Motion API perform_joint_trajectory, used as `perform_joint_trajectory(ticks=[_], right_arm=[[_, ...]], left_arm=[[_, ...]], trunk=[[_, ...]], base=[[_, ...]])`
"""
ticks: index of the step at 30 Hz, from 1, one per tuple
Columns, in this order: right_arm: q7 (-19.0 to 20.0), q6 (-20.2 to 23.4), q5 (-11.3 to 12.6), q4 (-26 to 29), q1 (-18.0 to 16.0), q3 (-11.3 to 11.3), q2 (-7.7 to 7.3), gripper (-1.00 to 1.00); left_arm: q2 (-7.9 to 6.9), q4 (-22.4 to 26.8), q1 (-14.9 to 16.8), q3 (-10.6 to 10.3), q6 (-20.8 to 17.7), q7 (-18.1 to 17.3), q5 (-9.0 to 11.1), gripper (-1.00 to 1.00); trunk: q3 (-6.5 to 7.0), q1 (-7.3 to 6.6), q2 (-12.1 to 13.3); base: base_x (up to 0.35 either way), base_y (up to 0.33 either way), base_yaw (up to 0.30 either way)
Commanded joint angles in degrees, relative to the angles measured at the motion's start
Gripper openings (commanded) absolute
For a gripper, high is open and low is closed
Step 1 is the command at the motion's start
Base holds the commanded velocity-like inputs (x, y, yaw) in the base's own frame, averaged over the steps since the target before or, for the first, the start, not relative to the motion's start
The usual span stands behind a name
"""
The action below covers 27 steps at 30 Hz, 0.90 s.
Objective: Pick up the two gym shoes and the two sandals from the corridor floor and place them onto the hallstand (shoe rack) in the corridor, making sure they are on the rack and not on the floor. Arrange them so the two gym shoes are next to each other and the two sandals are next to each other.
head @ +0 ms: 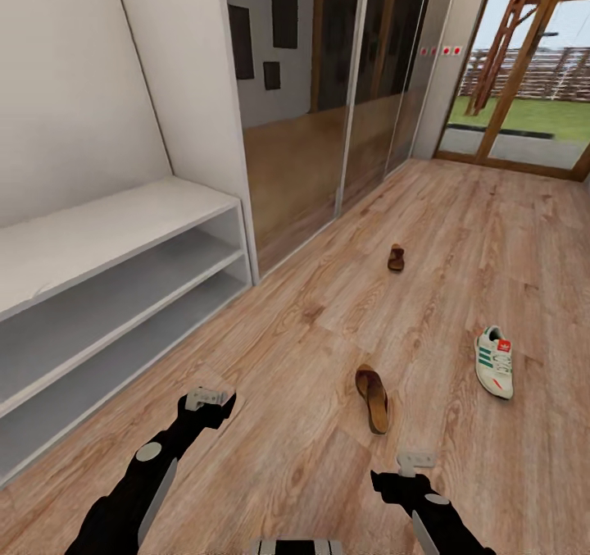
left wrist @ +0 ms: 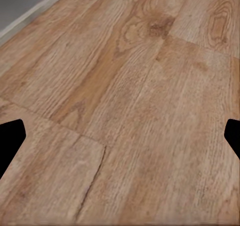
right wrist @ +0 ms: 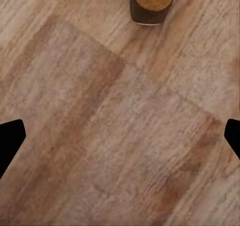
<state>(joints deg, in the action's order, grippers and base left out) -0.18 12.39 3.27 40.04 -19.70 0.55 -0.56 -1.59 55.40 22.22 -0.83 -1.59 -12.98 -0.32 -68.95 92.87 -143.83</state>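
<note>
Two dark brown sandals lie on the corridor floor [head: 459, 235]: the near sandal [head: 373, 397] just ahead of my right gripper [head: 415, 460], the far sandal [head: 397, 257] further down the corridor. In the right wrist view the near sandal's tan heel end [right wrist: 152, 3] lies ahead of the open fingers, apart from them. One white gym shoe [head: 495, 361] with green stripes lies to the right. My left gripper [head: 208, 397] hangs open over bare planks [left wrist: 125, 86] near a low pale-grey unit [head: 123, 219] with two open tiers. I cannot tell whether that unit is the hallstand.
Mirrored sliding doors [head: 328, 104] run along the left wall beyond the unit. A glazed door [head: 524, 63] closes the far end of the corridor. Open floor lies between the shoes and the unit's front edge [head: 98, 391].
</note>
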Motion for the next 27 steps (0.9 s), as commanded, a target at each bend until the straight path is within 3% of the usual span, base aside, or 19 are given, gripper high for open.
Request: perform_joint_trajectory(ticks=[1, 5, 9, 14, 20, 27], right_arm=[[-0.05, 0.24, 0.34, 0.2, -0.02, 0.04, -0.01, 1.0], [-0.12, 0.15, 0.37, 1.27, -0.21, 0.0, 0.02, 1.0], [-0.2, 0.37, 0.34, 5.88, -2.35, -0.02, 0.03, 1.0], [-0.86, 0.59, 0.34, 6.64, -4.17, -0.02, 0.03, 1.0], [-4.62, 0.73, 0.48, 6.93, -7.58, -0.03, 0.07, 1.0], [-6.5, 0.54, 0.57, 6.95, -9.22, 0.03, 0.09, 1.0]], left_arm=[[-0.02, 0.06, 0.01, -0.05, -0.17, -0.09, -0.03, 1.0], [0.03, 0.08, 0.01, -0.05, -0.17, -0.05, -0.03, 1.0], [0.16, 0.12, 0.01, -0.06, -0.17, 0.07, -0.03, 1.0], [0.17, 0.14, 0.01, -0.05, -0.17, 0.07, -0.03, 1.0], [0.2, 0.14, 0.01, -0.05, -0.23, 0.1, -0.03, 1.0], [0.26, 0.15, 0.01, -0.12, -0.18, 0.11, -0.12, 1.0]], trunk=[[-0.27, 0.01, -0.03], [-1.16, 0.11, -0.09], [-2.05, 0.22, -0.14], [-3.16, 0.35, -0.21], [-4.48, 0.5, -0.29], [-4.48, 0.5, -0.29]], base=[[0.0, 0.0, 0.002], [0.0, 0.0, 0.001], [0.0, 0.0, 0.0], [0.0, 0.0, 0.0], [0.0, 0.0, 0.0], [0.0, 0.0, 0.0]])
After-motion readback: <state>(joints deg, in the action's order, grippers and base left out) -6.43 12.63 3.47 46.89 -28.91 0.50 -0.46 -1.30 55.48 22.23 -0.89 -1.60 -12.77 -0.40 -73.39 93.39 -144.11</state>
